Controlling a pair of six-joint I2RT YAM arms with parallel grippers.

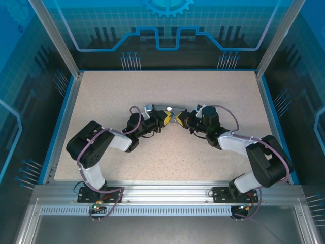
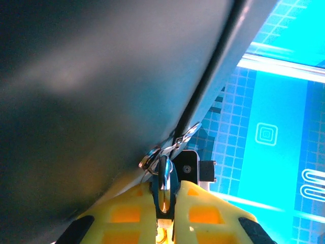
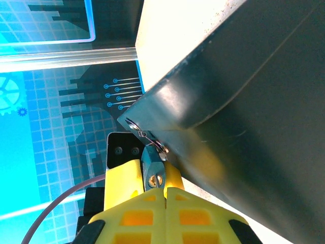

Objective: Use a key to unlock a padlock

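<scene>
— Speckled beige table (image 1: 101, 101) inside a blue-lit cage, with both bases bolted at our edge. Do you see them?
— Yes. The left arm (image 1: 96, 147) and the right arm (image 1: 264, 162) bend inwards and meet near the middle.
— What's the left gripper (image 1: 165, 118) doing?
— Its yellow fingers (image 2: 127, 208) are nearly together, pinching the padlock (image 3: 151, 165) at the tips. Its wrist camera shows a silver loop (image 2: 163, 180) and a bit of blue wedged in the gap.
— And the right gripper (image 1: 182, 120)?
— Its fingers are pressed flat together, tips right at the same padlock from the other side. There's a brass-coloured round (image 3: 157, 179) on the end facing them. Whether anything thin is nipped in that seam, I can't tell.
— So where does the padlock sit?
— Between the two grippers, hard against a corner of the dark box (image 1: 162, 108). Its top is among small metal rings (image 3: 147, 136) on the box's edge.
— And behind that?
— Bare tabletop, then the blue circuit-patterned back panel (image 1: 162, 30).
</scene>
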